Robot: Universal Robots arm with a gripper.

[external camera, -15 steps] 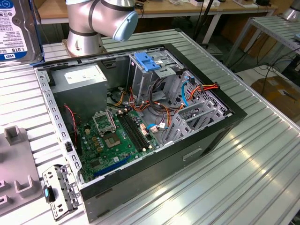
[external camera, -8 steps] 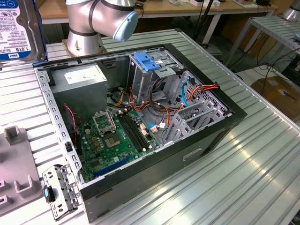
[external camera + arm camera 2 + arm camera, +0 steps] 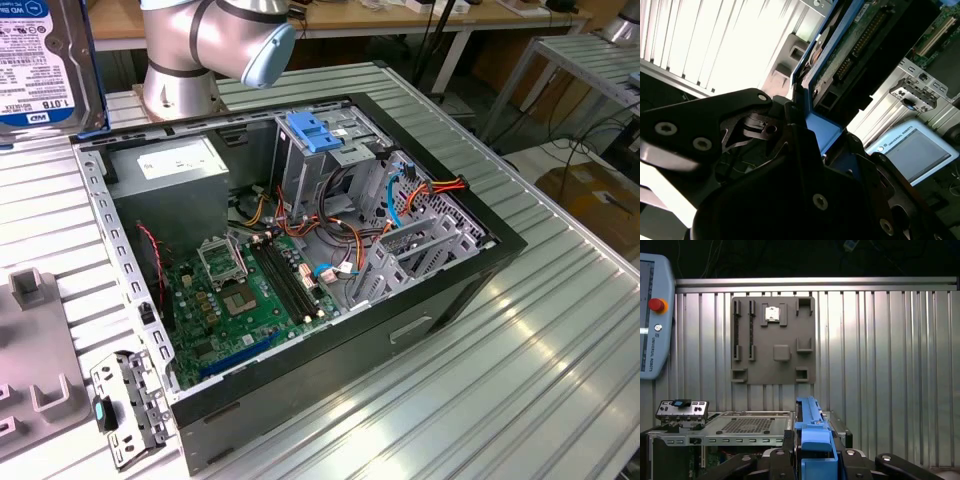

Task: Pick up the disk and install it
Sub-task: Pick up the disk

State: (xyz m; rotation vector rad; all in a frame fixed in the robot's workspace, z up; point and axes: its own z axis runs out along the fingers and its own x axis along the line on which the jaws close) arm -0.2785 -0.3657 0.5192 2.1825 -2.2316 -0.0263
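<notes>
Disk [image 3: 38,60] is up off the surface [image 3: 520,380], label toward my exterior camera, at that view's upper left and outside the open case [image 3: 300,250]. I read the end effector [image 3: 815,460] as pinching the disk by its blue rail [image 3: 811,422]. The black fingers [image 3: 740,120] are pressed on either side of the rail in both wrist views. Arm [image 3: 215,35] base stands behind the case, with a bent joint above the case's rear corner. First wrist view looks across the case toward a grey fixture plate [image 3: 773,340] and the pendant [image 3: 652,315].
</notes>
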